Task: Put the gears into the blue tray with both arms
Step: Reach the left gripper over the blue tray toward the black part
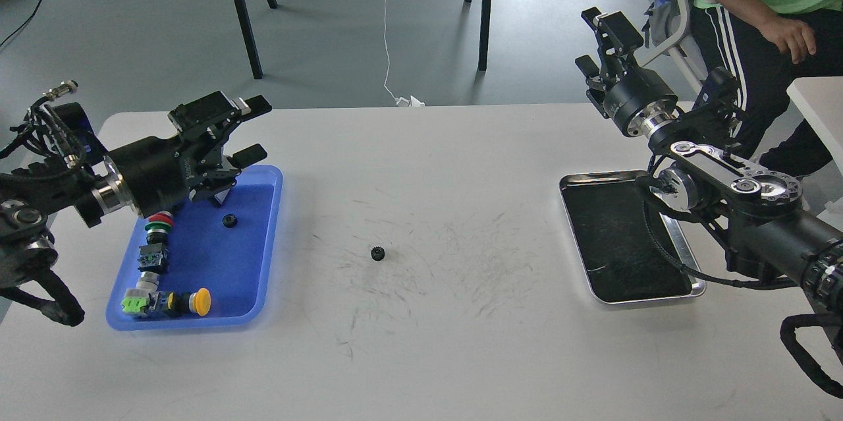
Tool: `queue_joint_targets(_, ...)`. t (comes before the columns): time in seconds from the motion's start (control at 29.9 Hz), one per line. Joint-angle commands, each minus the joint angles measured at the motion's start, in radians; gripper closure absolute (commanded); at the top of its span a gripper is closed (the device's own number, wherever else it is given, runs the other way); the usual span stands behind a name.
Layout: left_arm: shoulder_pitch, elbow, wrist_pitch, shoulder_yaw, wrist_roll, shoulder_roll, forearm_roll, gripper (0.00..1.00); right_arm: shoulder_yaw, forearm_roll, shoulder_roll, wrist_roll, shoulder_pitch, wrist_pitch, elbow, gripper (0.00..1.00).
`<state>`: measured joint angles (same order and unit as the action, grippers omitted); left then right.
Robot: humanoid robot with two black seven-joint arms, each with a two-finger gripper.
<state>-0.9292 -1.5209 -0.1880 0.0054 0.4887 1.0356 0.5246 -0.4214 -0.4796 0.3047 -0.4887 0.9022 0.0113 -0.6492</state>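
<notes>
Two black arms flank a white table [461,355]: the blue tray [263,263] at left already holds one gear [229,221] beside push-button switches [155,256], while a second gear [377,252] lies alone mid-table, right of the tray, nearer the left gripper [253,129], which hangs wide open and empty over the tray's far edge; the right gripper [593,39], raised beyond the silver tray [691,290], also gapes empty

**What things look made of**

The blue tray [267,243] looks like smooth, shiny plastic. The silver tray [685,263] has a bright metal rim and a dull black inside. The white table [461,342] is matt, with grey scratches. The gears [377,252] look dull black.
</notes>
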Motion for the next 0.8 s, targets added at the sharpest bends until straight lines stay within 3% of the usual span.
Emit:
queue_joint_targets(0.0,-0.01,-0.028,0.059,0.027,0.0,0.004,0.222,0.01,0.001,0.021,0.011,0.0,0.0,0.003,0.0,0.07)
queue_joint_targets(0.3,-0.086,-0.044,0.147,0.146,0.0,-0.04,0.572,0.01,0.004,0.093,0.016,0.0,-0.022,-0.002,0.0,0.06)
queue_joint_targets(0.4,-0.117,-0.013,0.162,0.235,0.0,-0.1,0.598,0.01,0.004,0.093,0.016,0.0,-0.026,-0.005,0.0,0.06)
queue_joint_targets(0.53,-0.146,-0.018,0.265,0.268,0.0,-0.166,0.608,0.01,0.004,0.093,0.016,0.0,-0.026,-0.008,-0.001,0.06)
queue_joint_targets(0.64,-0.152,0.045,0.282,0.298,0.0,-0.189,0.606,0.02,0.003,0.093,0.017,0.0,-0.028,-0.011,-0.003,0.06)
queue_joint_targets(0.77,-0.183,0.034,0.279,0.318,0.0,-0.19,0.612,0.02,0.003,0.093,0.028,0.0,-0.029,-0.008,0.0,0.06)
